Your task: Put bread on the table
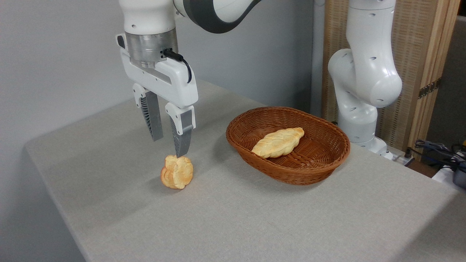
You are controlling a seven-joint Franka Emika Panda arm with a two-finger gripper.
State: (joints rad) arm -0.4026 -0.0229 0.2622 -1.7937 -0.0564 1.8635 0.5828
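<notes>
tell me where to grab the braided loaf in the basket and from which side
Grip the braided loaf across its thick middle, coming straight down from above. It lies flat and aslant in the basket, whose raised rim blocks a sideways approach, and its ends taper.

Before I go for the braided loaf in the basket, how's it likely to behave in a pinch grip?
The bread looks stiff, holding its braided shape, so it probably won't flop. Its tapered ends suggest gripping mid-body. It lies tilted on the basket floor, so it may rock or slide when touched. The gripper hangs open above the small bun.
</notes>
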